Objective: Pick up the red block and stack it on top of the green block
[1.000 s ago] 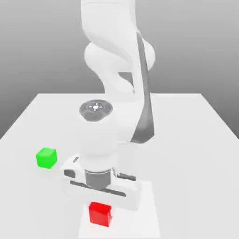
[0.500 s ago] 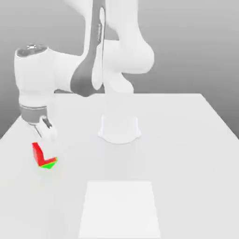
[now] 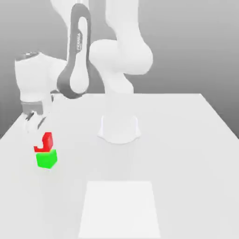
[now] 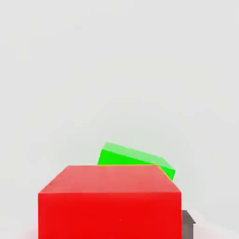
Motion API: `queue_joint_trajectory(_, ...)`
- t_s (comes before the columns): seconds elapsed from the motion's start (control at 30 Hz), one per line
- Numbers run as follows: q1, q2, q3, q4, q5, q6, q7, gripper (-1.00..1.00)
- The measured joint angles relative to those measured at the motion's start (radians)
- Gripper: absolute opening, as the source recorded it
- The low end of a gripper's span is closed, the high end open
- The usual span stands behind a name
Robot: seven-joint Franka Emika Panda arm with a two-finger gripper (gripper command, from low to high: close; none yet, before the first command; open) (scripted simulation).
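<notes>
Grey backdrop behind, pale table (image 3: 186,163) in front. I have the gripper (image 3: 41,143) at the red block (image 3: 47,141), but can't tell whether it's spread or pinching; the block sits directly above the green block (image 3: 46,159), towards the table's edge at the exterior view's left.

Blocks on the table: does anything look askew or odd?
Yes, slightly: in the hand view, the red block is turned relative to the green block beyond it, so their edges don't line up. Nothing looks damaged.
</notes>
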Motion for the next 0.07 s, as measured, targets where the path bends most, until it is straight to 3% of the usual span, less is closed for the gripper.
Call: queue_joint_trajectory(0.07,-0.001,0.0,0.0,0.0,0.0,0.0,0.0,1.0)
